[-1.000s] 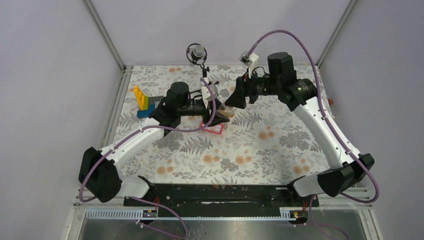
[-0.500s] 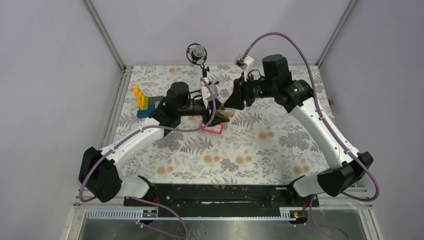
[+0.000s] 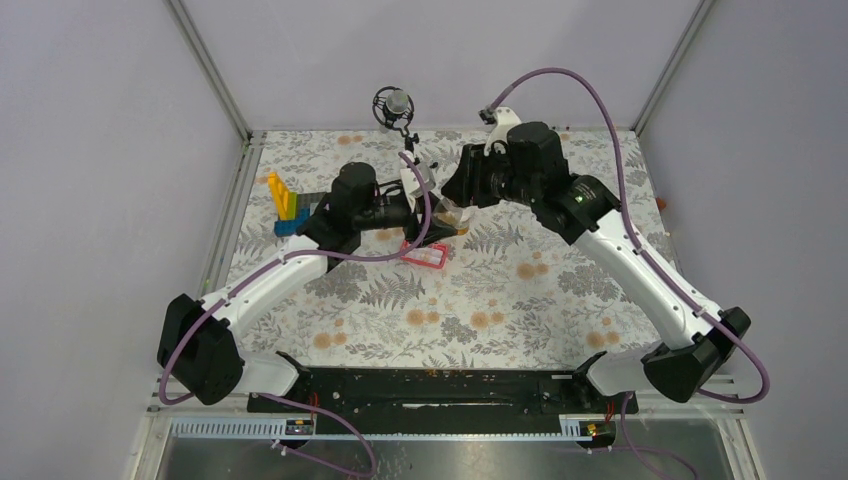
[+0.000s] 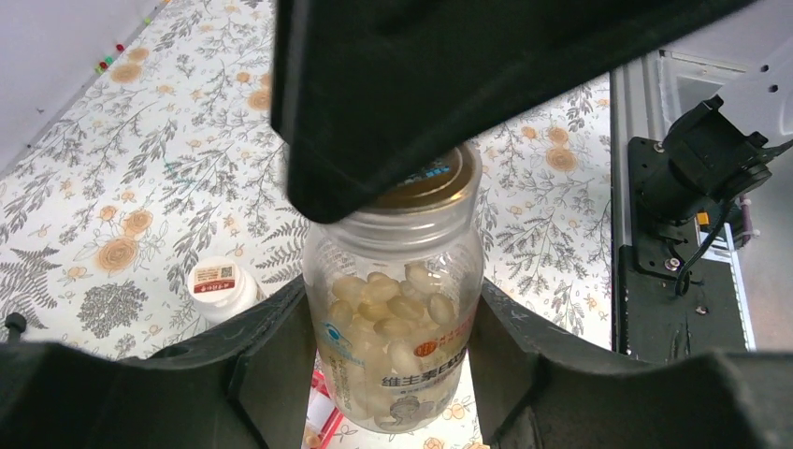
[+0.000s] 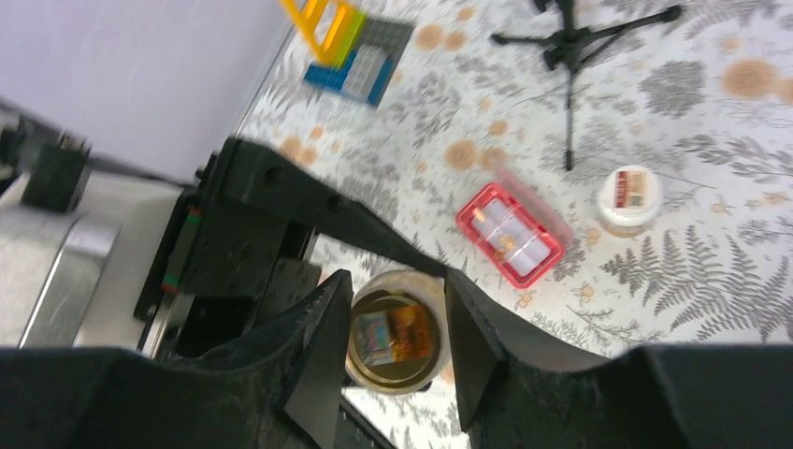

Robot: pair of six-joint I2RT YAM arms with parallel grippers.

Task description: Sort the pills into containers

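Observation:
My left gripper (image 4: 393, 285) is shut on the clear yellowish bottle (image 4: 393, 327), holding it upright above the cloth; pale pills (image 4: 397, 309) fill the bottle. My right gripper (image 5: 398, 276) comes down from above, its two fingers opening on either side of the bottle's gold cap (image 5: 397, 341). In the top view both grippers meet at the bottle (image 3: 452, 213). The pink compartment box (image 5: 510, 232) lies open on the cloth just below, with a tiny orange pill (image 5: 505, 241) in it. The white-capped bottle (image 5: 628, 198) stands beside it.
A blue, yellow and grey toy-brick block (image 3: 290, 205) sits at the left of the cloth. A small microphone on a black tripod (image 3: 394, 104) stands at the back. The black base rail (image 4: 669, 234) runs along the near edge.
My right gripper has turned at the bottle's cap, and its jaws have narrowed round it. The left gripper and bottle have stayed put.

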